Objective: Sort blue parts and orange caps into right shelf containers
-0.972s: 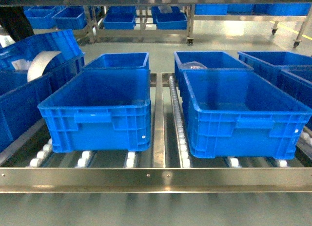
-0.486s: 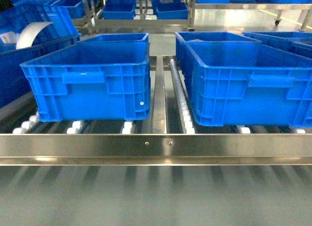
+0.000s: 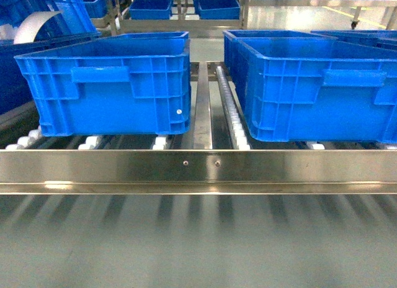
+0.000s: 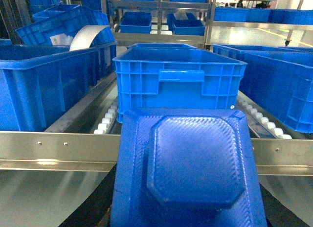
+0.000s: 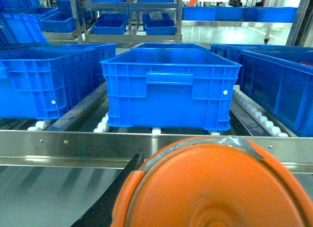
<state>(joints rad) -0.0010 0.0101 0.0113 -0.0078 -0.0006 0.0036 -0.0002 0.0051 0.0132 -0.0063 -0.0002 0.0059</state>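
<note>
Two blue totes are sitting lengthwise on shelf rollers. Wrist views alone are showing a blue part and an orange cap, close up; gripper states cannot be told.

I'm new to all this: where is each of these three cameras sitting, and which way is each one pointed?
Head: on the robot, facing forward at the steel roller shelf rail and two bright-blue plastic totes; none of the robot's body shows.
Left wrist: on the left arm, facing the shelf; a blue octagon-embossed plastic part fills the foreground.
Right wrist: on the right arm, facing the shelf; a round orange cap fills the foreground.
Shared: the left-lane tote appears in the head and right-wrist views.
</note>
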